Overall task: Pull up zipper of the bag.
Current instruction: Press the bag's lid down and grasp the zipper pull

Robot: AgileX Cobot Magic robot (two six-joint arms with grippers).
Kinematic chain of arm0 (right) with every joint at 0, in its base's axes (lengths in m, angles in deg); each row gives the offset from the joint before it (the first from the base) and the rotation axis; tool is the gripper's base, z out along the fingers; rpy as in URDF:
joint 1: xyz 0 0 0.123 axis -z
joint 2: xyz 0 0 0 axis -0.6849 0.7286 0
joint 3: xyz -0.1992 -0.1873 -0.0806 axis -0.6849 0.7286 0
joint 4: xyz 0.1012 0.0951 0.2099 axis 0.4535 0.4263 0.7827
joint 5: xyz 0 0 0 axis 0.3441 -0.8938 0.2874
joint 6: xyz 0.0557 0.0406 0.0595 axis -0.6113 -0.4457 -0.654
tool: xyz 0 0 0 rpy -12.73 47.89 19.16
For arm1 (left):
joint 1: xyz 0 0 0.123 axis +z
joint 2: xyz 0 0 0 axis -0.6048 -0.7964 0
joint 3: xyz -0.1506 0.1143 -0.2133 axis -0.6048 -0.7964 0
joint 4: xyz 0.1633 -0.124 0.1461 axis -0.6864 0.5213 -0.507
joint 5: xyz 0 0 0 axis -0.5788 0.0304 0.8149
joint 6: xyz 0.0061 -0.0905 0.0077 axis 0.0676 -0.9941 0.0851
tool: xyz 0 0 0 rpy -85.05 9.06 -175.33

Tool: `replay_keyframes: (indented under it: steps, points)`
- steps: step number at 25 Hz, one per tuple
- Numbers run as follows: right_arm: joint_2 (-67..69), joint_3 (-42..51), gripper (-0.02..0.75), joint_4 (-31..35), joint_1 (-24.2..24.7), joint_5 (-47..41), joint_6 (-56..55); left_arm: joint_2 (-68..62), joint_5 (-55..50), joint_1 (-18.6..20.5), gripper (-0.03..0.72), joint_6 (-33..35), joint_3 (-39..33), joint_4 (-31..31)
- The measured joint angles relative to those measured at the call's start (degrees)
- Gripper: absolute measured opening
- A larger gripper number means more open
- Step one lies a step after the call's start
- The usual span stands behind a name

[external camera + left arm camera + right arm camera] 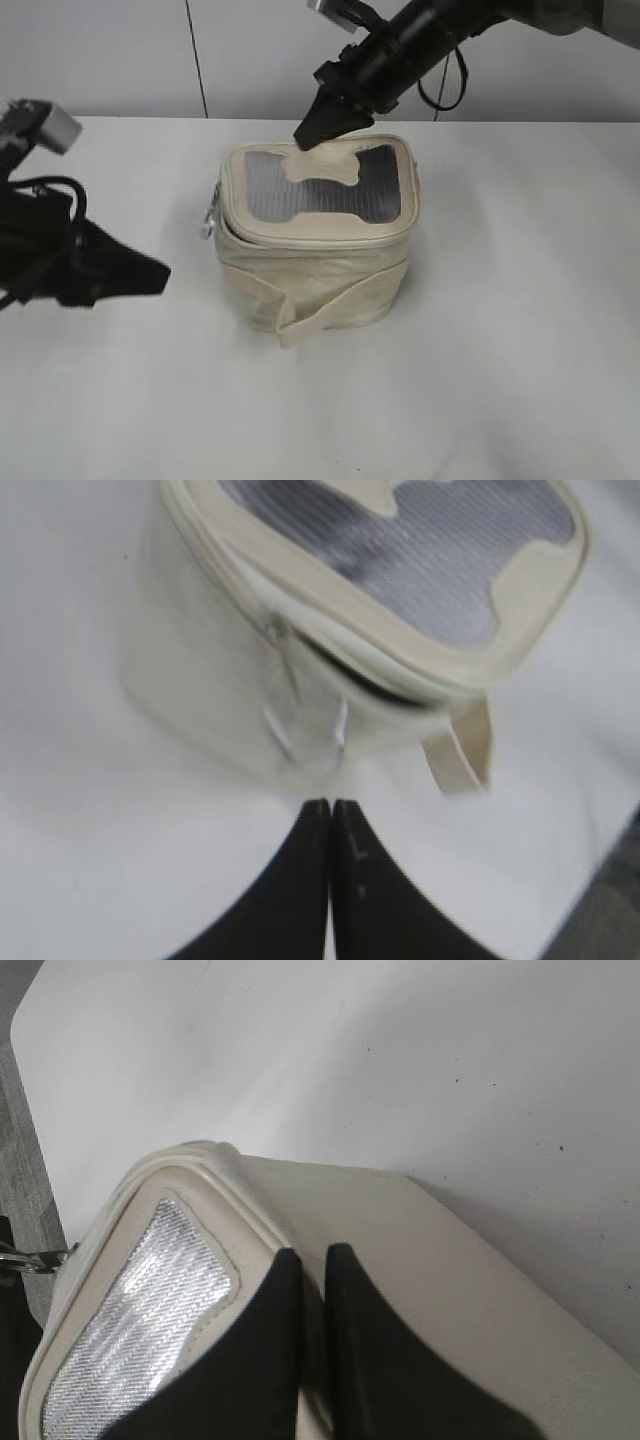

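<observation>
The cream bag (315,270) stands upright in the middle of the white table, its grey ribbed window panel (325,185) facing up. The zipper track (300,243) runs round its top rim, with silver pulls hanging at the left corner (211,215). In the left wrist view the bag (210,670) shows a dark gap under the lid, and the pulls (285,735) hang just beyond my left gripper (330,803), which is shut and empty. That gripper (163,270) lies low, left of the bag. My right gripper (303,140) (312,1252) is closed on the bag's rear top rim (215,1160).
The wide cream strap (320,320) wraps the bag's front, and its loose end (462,750) sticks out. A silver ring pull (30,1258) shows at the far corner in the right wrist view. The white table (500,350) ends at a pale wall behind.
</observation>
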State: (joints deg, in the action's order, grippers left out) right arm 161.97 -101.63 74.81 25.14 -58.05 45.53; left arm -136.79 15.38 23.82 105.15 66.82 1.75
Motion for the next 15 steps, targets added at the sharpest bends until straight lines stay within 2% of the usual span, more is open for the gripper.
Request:
replay_keyframes:
  steps: [2, 6, 8, 12, 14, 15]
  points:
    - [0.0, -0.1, 0.041, -1.8, 0.9, 0.8, -0.9, 0.7, -5.1, 0.0, -0.008, -2.8, -0.9, -6.1]
    - [0.0, -0.1, 0.041, -2.2, 1.7, 1.7, -1.7, 0.7, -7.2, -0.9, -0.008, -4.5, -1.7, -8.4]
    - [0.0, -0.1, 0.041, -2.3, 1.7, 1.6, -1.2, 0.7, -4.7, -1.4, -0.008, -4.6, -1.8, -8.3]
    - [0.0, -0.2, 0.040, -2.3, 1.7, 1.0, 0.2, 0.7, 8.4, -1.6, 0.004, -4.6, -1.8, -6.4]
    - [0.0, -0.2, 0.040, -2.2, 1.7, 0.9, 1.3, 0.6, 12.4, -1.6, 0.097, -3.4, -1.0, -6.1]
    - [0.0, -0.2, 0.039, -2.2, 1.7, 0.9, 1.7, 0.4, 13.8, -1.6, 0.197, -2.0, 0.0, -6.0]
